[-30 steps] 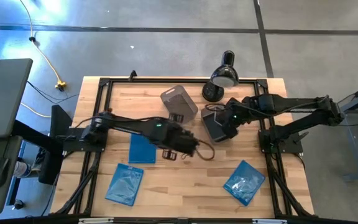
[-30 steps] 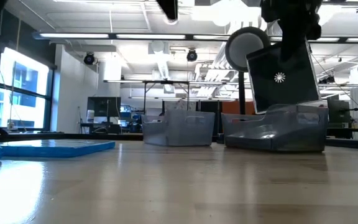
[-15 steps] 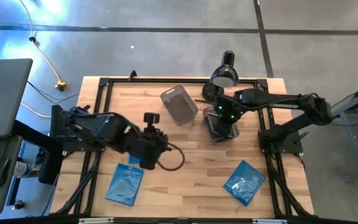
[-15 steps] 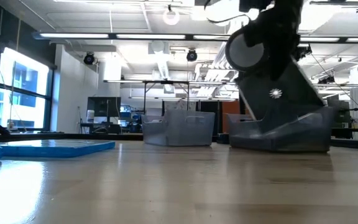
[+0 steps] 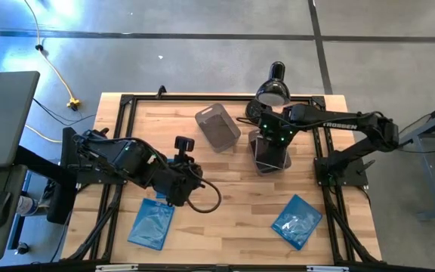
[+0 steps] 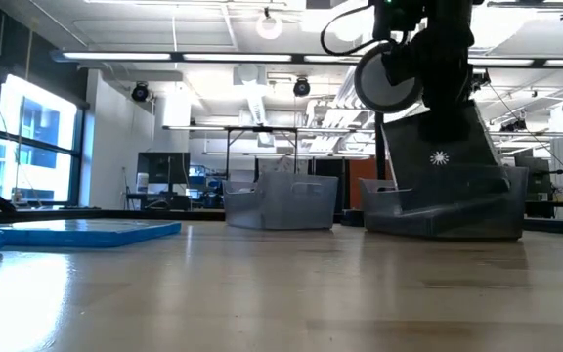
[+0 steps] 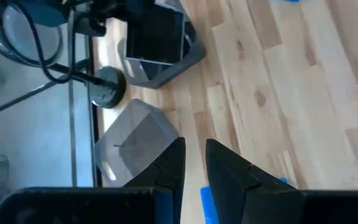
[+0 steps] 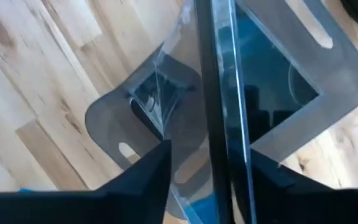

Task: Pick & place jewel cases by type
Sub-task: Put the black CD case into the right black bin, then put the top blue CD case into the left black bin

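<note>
A dark jewel case [image 8: 219,74] stands on edge in the right grey tub [image 5: 276,165], leaning against the tub's wall in the low view [image 6: 443,161]. My right gripper [image 8: 210,162] points down over that tub [image 5: 269,140], its fingers on either side of the case's upper edge. My left gripper [image 7: 194,168] hangs in the air left of the other tub [image 5: 217,127], with a narrow gap between its fingers and nothing in it. Blue jewel cases lie flat at the near left [image 5: 151,224] and near right [image 5: 297,221]. A corner of a third blue case [image 7: 209,200] shows below my left hand. My right gripper straddles the dark case's upper edge [image 8: 221,134] from above, pointing down, fingers across the edge. A gap shows between one finger [image 8: 157,171] and the case. Whether the other finger [image 8: 260,177] touches the case I cannot tell. The case's lower edge sits inside the tub.
A black dome-headed lamp [image 5: 273,92] stands at the table's far edge, just behind the right tub. The left tub [image 6: 281,205] holds nothing that I can see. Bare wood lies between the two near blue cases.
My right gripper has sunk toward the right tub with the dark case; the case, tilted above the tub before, now stands lower inside it. My left gripper has drawn back from the table's middle toward the left edge and has risen.
</note>
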### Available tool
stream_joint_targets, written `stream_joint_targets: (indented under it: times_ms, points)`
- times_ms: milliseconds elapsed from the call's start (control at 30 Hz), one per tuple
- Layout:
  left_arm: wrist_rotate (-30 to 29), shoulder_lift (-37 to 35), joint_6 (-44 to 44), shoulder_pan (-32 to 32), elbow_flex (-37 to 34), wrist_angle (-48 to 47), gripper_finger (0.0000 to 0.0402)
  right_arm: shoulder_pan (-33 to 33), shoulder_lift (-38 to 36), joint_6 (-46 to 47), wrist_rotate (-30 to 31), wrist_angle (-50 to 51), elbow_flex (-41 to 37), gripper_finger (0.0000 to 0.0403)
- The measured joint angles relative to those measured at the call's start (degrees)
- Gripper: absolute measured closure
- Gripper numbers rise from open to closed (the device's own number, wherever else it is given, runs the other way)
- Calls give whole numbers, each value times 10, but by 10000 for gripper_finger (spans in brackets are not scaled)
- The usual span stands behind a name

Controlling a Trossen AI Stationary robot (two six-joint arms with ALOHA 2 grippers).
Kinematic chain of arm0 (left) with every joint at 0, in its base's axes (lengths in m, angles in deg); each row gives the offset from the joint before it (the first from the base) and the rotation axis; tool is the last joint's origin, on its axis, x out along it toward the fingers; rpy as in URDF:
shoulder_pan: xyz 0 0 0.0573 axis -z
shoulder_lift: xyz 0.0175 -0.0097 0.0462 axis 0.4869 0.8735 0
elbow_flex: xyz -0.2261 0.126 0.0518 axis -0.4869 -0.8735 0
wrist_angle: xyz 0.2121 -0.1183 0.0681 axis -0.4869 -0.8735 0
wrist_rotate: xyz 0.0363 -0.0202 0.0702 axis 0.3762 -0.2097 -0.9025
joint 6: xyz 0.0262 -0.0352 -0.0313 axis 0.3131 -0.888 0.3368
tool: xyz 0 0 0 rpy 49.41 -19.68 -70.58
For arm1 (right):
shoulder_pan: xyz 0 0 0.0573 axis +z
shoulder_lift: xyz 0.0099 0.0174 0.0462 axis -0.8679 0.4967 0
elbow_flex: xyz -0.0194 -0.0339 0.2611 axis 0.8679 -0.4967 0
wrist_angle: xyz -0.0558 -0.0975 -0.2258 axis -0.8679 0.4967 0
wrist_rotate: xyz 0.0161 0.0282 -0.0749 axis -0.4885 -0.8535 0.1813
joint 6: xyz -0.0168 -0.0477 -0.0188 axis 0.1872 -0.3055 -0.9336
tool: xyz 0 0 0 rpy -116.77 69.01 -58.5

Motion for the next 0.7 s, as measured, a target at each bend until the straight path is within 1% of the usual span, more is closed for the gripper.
stream_joint_targets:
  times_ms: [100, 233, 300, 433, 567, 700]
  points:
    - [-3, 0, 0, 0, 0, 0, 341, 0, 0, -14, 38, 20, 12, 230]
    - [4, 0, 0, 0, 0, 0, 341, 0, 0, -34, 129, 48, 56, 225]
    - [5, 0, 0, 0, 0, 0, 341, 0, 0, -42, 156, 64, 88, 225]
    - [6, 0, -2, 0, 0, 0, 341, 9, 0, -45, 162, 80, 163, 225]
    - [6, -1, -3, 0, 0, 0, 341, 32, -1, -35, 163, 96, 229, 224]
    - [9, -13, -21, 0, 0, 0, 341, 65, -1, 1, 191, 135, 255, 224]
